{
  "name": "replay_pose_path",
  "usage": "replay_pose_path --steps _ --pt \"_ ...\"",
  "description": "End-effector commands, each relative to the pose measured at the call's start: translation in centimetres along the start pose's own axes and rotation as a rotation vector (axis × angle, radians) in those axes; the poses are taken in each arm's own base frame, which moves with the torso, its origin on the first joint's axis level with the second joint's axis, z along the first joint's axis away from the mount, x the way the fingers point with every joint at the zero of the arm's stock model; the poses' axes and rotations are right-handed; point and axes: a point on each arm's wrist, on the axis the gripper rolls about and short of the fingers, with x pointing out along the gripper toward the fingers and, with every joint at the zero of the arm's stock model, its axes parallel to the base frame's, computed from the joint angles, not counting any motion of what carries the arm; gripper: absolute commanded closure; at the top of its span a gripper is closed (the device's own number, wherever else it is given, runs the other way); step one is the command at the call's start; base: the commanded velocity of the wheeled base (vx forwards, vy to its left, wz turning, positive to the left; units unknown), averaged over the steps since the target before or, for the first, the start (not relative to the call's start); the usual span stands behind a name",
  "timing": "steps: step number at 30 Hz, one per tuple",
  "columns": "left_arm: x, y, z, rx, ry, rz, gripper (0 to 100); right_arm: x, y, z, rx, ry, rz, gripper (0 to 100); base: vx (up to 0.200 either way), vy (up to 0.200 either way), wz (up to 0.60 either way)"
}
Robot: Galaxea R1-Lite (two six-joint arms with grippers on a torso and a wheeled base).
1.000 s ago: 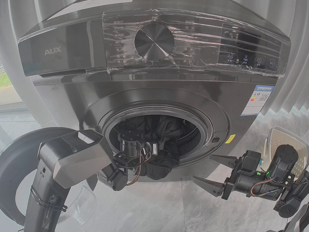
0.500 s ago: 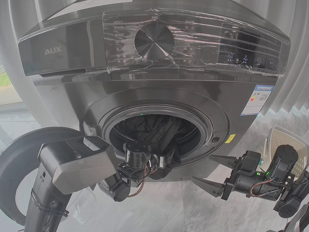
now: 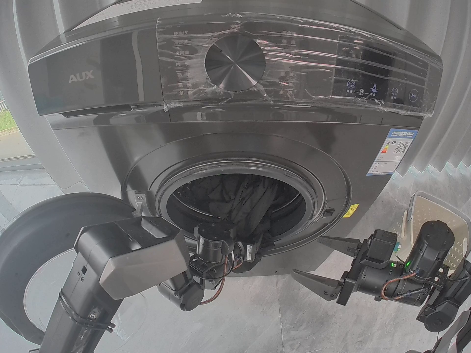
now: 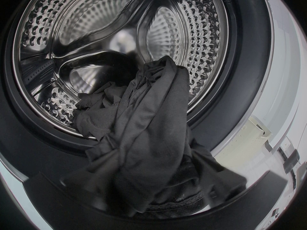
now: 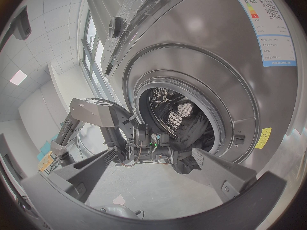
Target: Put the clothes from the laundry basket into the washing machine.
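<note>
Dark clothes (image 4: 150,128) lie at the front of the washing machine (image 3: 235,138): part heaped inside the drum (image 4: 96,23), part draped over the lower door seal (image 4: 249,64) and hanging outward. The left end effector (image 3: 255,253) sits at that lower lip, against the hanging cloth; I cannot tell whether it grips it or is spread. The right end effector (image 3: 314,261) hangs low on the right, jaws wide apart, empty, just before the laundry basket (image 3: 456,231). The step in hand looks like getting the overhang inside: best pushed up and over the seal, deep toward the drum's back, so nothing trails out. The open door (image 3: 34,241) stands close by the left arm; the floor (image 3: 274,310) between the arms gives room.
</note>
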Motion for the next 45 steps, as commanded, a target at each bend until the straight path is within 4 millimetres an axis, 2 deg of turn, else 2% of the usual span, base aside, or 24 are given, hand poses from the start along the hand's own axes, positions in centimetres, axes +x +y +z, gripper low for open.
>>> replay_pose_path --steps 1,7,11,12,16,17,18,21,28,29,32,38,39,45 --pt "0.6 0.1 -0.5 0.000 -0.003 0.003 100 0.0 0.1 0.0 -0.001 0.000 0.005 0 0.000 0.000 0.00" --pt "0.8 0.0 -0.3 -0.002 -0.015 0.001 100 0.1 0.1 0.1 -0.002 -0.002 0.006 0 0.000 0.000 0.00" --pt "1.0 0.0 0.8 -0.009 -0.056 0.000 100 0.1 0.2 0.0 -0.002 -0.002 0.009 0 0.000 0.000 0.00" --pt "1.4 0.0 2.7 -0.023 -0.123 0.002 100 0.1 0.2 0.0 -0.002 -0.002 0.009 0 0.000 0.000 0.00" --pt "2.5 1.0 7.6 -0.051 -0.285 0.031 100 0.1 0.3 0.1 -0.003 -0.004 0.014 0 0.000 0.000 0.00" --pt "2.5 1.0 7.6 -0.051 -0.285 0.031 100 0.1 0.3 0.1 -0.003 -0.004 0.014 0 0.000 0.000 0.00" --pt "3.0 1.4 9.2 -0.058 -0.343 0.046 100 0.2 0.4 0.1 -0.004 -0.005 0.019 0 0.000 0.000 0.00" --pt "3.8 2.4 11.7 -0.075 -0.438 0.097 100 0.2 0.4 0.1 -0.004 -0.003 0.020 0 0.000 0.000 0.00" --pt "5.0 3.9 12.9 -0.067 -0.497 0.137 100 0.2 0.4 0.1 -0.004 -0.003 0.020 0 0.000 0.000 0.00" --pt "5.6 4.8 13.0 -0.050 -0.509 0.159 100 0.2 0.4 0.1 -0.004 -0.004 0.020 0 0.000 0.000 0.00" --pt "6.1 5.7 13.3 -0.044 -0.527 0.176 100 0.2 0.4 0.1 -0.004 -0.003 0.020 0 0.000 0.000 0.00" --pt "6.2 6.0 13.3 -0.042 -0.528 0.182 100 0.2 0.4 0.1 -0.004 -0.004 0.020 0 0.000 0.000 0.00" --pt "6.2 5.9 13.3 -0.042 -0.528 0.181 0 0.2 0.4 0.1 -0.004 -0.004 0.020 0 0.000 0.000 0.00" --pt "6.5 6.0 12.6 -0.040 -0.509 0.183 0 0.2 0.4 0.2 -0.005 -0.007 0.021 0 0.000 0.000 0.00"
